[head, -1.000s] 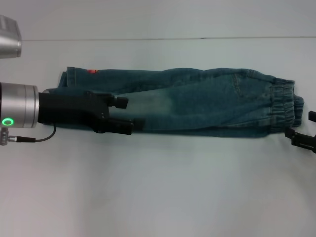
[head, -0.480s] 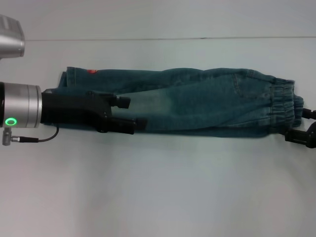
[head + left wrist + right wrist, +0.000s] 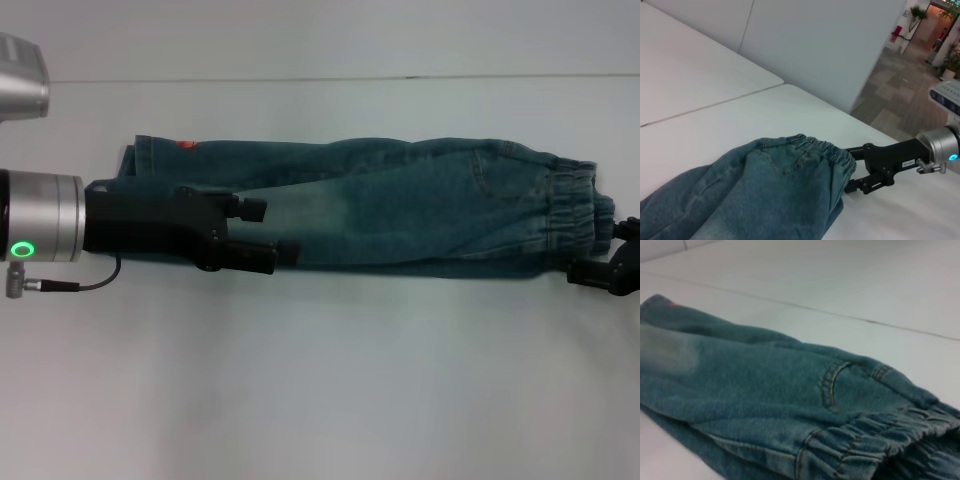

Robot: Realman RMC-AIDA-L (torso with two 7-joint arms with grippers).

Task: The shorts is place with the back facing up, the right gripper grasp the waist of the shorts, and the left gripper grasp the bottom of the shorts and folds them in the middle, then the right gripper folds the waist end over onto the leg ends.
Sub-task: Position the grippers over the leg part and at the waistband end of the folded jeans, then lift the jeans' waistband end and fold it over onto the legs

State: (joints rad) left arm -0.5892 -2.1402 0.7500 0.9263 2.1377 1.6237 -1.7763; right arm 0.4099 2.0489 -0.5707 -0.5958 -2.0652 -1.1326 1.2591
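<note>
The shorts [image 3: 400, 205] lie across the white table, folded lengthwise into a long blue denim strip. The leg ends [image 3: 140, 160], with a small orange print [image 3: 186, 145], are at the left. The gathered waist [image 3: 575, 215] is at the right. My left gripper [image 3: 265, 232] hovers open over the left-middle of the denim, holding nothing. My right gripper [image 3: 597, 252] is open at the waist's near corner. In the left wrist view the right gripper [image 3: 852, 169] has one finger on either side of the waist [image 3: 815, 147] edge. The right wrist view shows a back pocket [image 3: 832, 385] and the waist [image 3: 880, 440].
A seam in the table [image 3: 400, 78] runs behind the shorts. Part of a silver arm [image 3: 20, 75] shows at the upper left. Bare table surface [image 3: 350, 380] stretches in front of the shorts. The left wrist view shows the table's far edge with a corridor floor [image 3: 890, 100] beyond.
My right gripper has moved left from the picture's edge up to the waist's corner. My left gripper has crept slightly right over the denim. The shorts have not shifted.
</note>
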